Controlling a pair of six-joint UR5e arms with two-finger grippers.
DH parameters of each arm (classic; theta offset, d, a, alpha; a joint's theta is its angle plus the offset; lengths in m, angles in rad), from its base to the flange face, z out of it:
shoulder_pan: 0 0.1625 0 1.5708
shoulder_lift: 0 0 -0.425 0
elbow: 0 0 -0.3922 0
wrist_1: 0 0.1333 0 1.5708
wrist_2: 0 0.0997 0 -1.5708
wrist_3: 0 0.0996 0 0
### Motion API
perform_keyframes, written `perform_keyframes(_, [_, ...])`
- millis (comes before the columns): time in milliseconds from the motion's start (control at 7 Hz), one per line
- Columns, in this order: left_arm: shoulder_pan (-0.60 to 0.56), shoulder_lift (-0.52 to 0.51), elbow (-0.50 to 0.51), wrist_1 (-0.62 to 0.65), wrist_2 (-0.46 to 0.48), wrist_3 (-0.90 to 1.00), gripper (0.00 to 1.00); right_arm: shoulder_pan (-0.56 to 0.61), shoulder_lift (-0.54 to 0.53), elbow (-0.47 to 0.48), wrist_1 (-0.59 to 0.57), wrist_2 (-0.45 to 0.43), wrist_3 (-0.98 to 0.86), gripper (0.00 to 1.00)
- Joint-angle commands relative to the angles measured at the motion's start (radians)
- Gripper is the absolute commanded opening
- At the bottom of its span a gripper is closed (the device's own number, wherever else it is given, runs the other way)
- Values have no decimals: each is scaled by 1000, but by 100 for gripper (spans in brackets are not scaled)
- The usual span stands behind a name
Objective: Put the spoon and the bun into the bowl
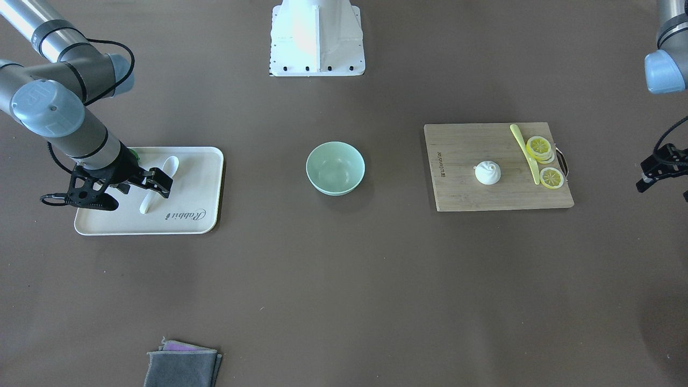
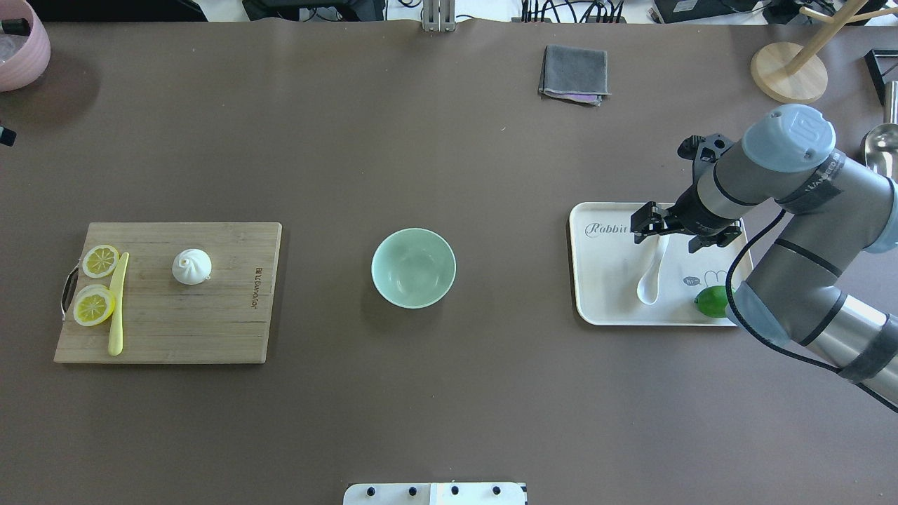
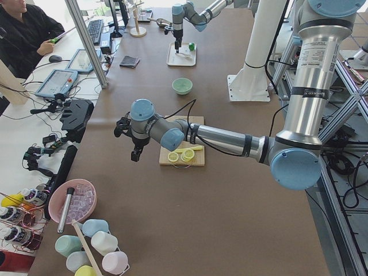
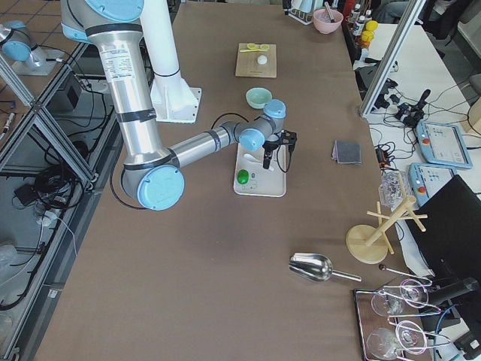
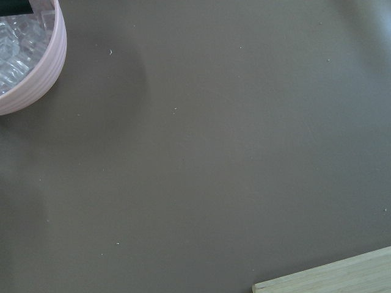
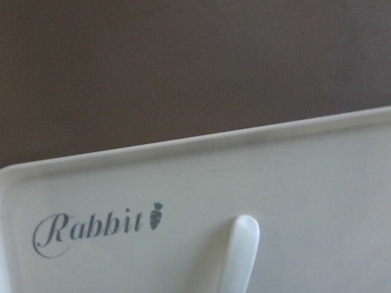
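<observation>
The cream-white spoon (image 2: 651, 280) lies on a cream tray (image 2: 610, 294), with its scoop toward the robot. My right gripper (image 2: 670, 236) hangs low over the spoon's handle, jaws open on either side of it. The right wrist view shows only the handle tip (image 6: 241, 244) on the tray (image 6: 305, 177). The white bun (image 2: 191, 266) sits on a wooden cutting board (image 2: 210, 330). The mint-green bowl (image 2: 413, 268) stands empty at the table's middle. My left gripper (image 1: 657, 171) hovers beyond the board's outer end. It is open.
A yellow knife (image 2: 117, 305) and lemon slices (image 2: 100, 260) lie at the board's left end. A green lime (image 2: 712, 301) sits on the tray's near corner. A folded grey cloth (image 2: 574, 73) lies at the far side. A pink bowl (image 5: 24, 55) stands at the far left corner.
</observation>
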Motion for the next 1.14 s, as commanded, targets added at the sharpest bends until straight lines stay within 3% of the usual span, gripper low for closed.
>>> perform_keyframes(0, [2,0,10,-22,-1,-10,98,-22,-6,-5,1,-2,12,87])
perform_keyframes(286, [2,0,10,-22,-2,-10,98,-28,-6,-19,1,-16,12,72])
perform_keyframes(571, [2,0,9,-22,-2,-10,98,-31,-4,-32,1,-16,11,70])
perform_keyframes(714, [3,0,10,-22,-2,-9,98,-31,-3,-34,1,-16,15,57])
perform_keyframes(857, [2,0,9,-22,-4,-9,98,-31,-1,-32,1,-16,20,21])
perform_keyframes(1000, [2,0,7,-22,-4,-9,98,-30,0,-31,1,-14,20,0])
